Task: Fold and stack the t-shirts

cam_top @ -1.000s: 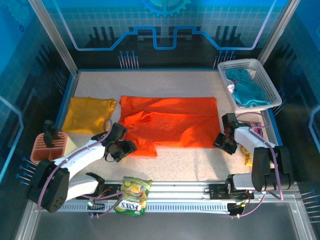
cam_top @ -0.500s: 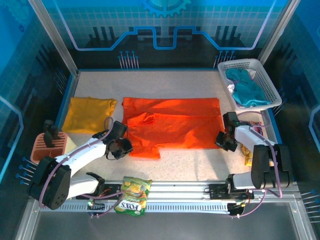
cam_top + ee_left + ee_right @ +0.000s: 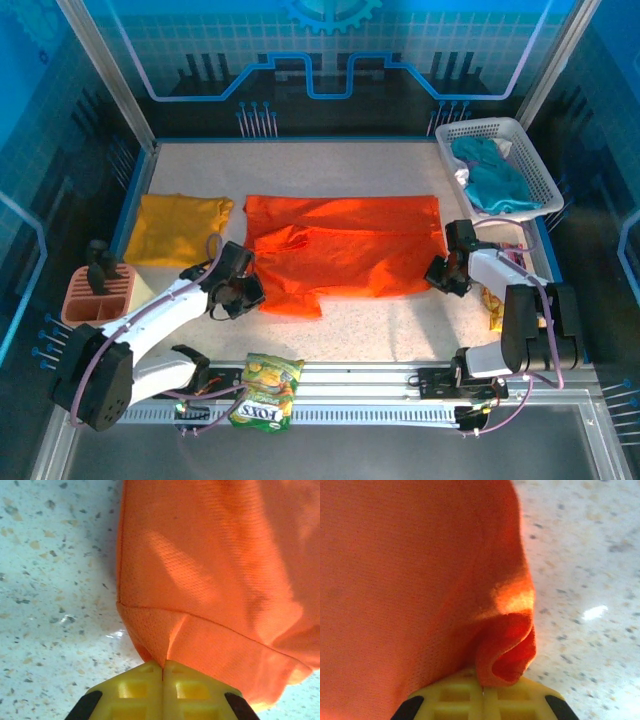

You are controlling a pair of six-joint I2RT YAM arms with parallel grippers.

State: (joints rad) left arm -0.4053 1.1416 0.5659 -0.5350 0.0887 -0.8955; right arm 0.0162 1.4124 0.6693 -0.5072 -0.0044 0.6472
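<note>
Orange shirt [image 3: 350,250] spread on the table [image 3: 400,320], slightly further right than a second ago, left pincer [image 3: 245,296] clamped on its near-left corner, right pincer [image 3: 438,274] clamped on its near-right corner, yellow shirt [image 3: 178,228] at left, fingertips indistinct from above.

Entry: one snack bag [image 3: 266,390], green and yellow, lying across the metal rail [image 3: 400,372] at the near edge of the table. It sits on the arm-base side of the fingers of the left gripper [image 3: 248,296], well apart from them. Marking: a single brand word in pale capitals on a dark band low on the pack front, reading "FOXS". The smaller print around it is too fine to read.
</note>
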